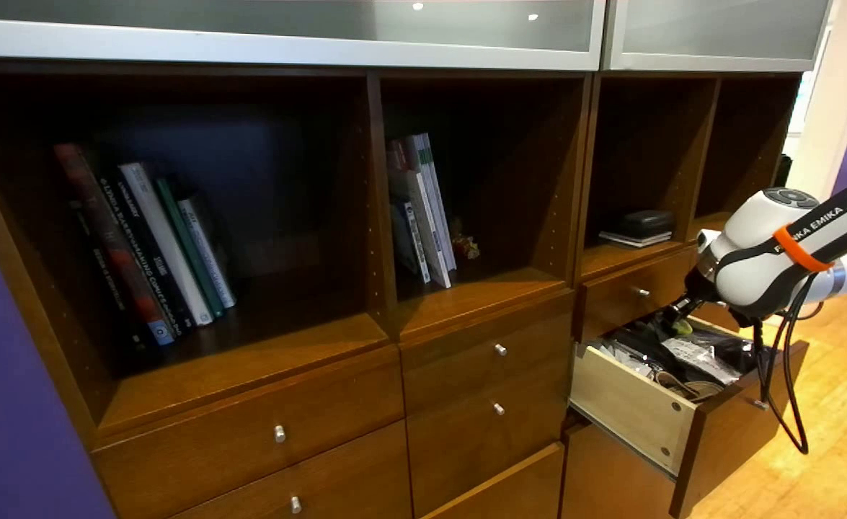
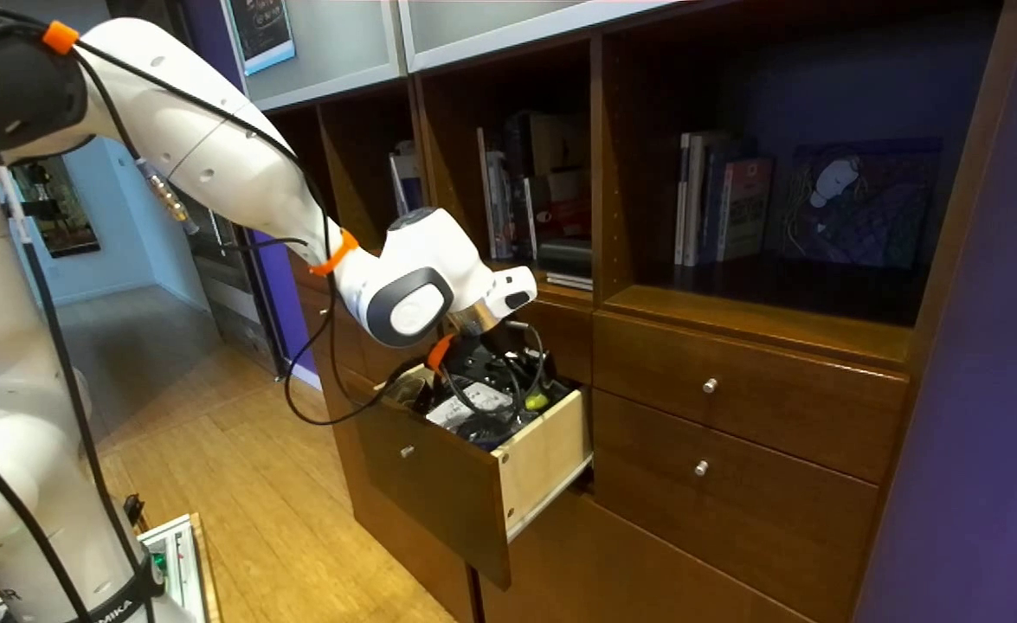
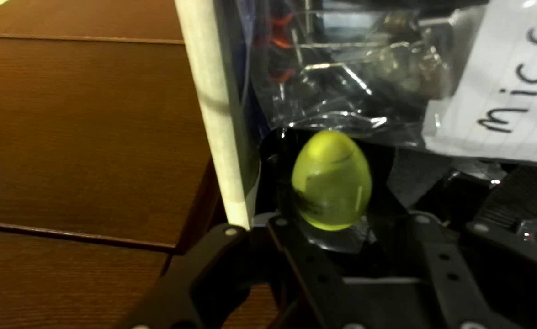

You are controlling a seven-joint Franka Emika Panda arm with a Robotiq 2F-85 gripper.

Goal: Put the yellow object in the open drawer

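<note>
The yellow object is a small yellow-green egg shape (image 3: 332, 183), also in both exterior views (image 1: 682, 328) (image 2: 537, 402). It is upright between my dark fingers, which lie against its left and right sides. My gripper (image 3: 334, 176) looks shut on it, though the dark fingertips are hard to make out. The egg is inside the outline of the open drawer (image 1: 632, 411), close to its pale side panel (image 2: 547, 459); that panel's edge (image 3: 218, 114) is left of the egg in the wrist view. Whether the egg touches the contents below cannot be told. My gripper reaches down into the drawer (image 1: 672, 315).
The drawer holds clear plastic bags (image 3: 341, 68), a white handwritten label (image 3: 501, 91) and dark items. The drawer's brown front (image 2: 434, 484) faces outward. A flat dark object (image 1: 643, 223) lies on the shelf above. Closed drawers with silver knobs (image 2: 710, 385) stand beside it.
</note>
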